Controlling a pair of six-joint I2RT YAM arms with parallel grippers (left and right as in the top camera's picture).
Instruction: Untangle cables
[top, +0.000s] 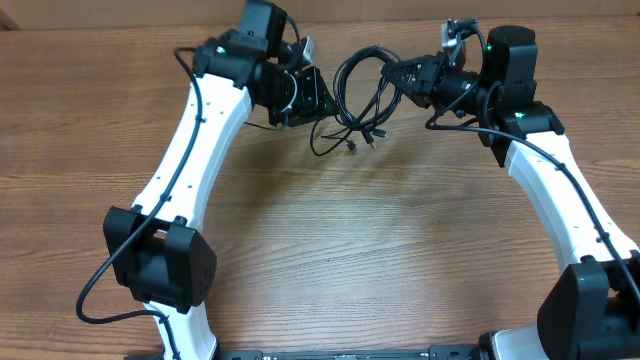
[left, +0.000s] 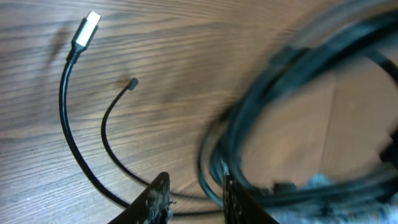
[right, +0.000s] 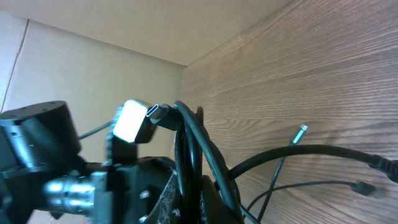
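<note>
- The left gripper (left: 194, 202) is nearest in its wrist view, with its jaws partly apart. Thin black strands cross the gap, which is wider than they are, so nothing shows as clamped.
- At 2 o'clock from those fingers, the cables (left: 267, 87) sweep past as a thick, blurred black bundle raised off the wood.
- Farther out at 10 o'clock, one cord curves above the table (left: 186, 56) and ends in a silver plug (left: 87, 30). A thinner cord beside it ends in a small dark tip (left: 132, 83).
- The right gripper (top: 395, 73) is closed tight on the bundle, which droops from it in loops.
- In its wrist view, the black cords rise from between the fingers and hook over a dark plug end (right: 157, 113) at 11 o'clock. Just beside that is a pale blurred block (right: 130, 121) that I cannot identify.
- Beyond, at 3 o'clock, a silver-tipped plug (right: 300, 132) hangs above the wood.
- Seen from above, the tangle hangs at 12 o'clock above the table, between the left gripper at 11 and the right gripper at 1.
- The left arm (right: 37, 143) crowds the bundle at 9 o'clock, and a pale brown panel (right: 93, 56) stands behind.
</note>
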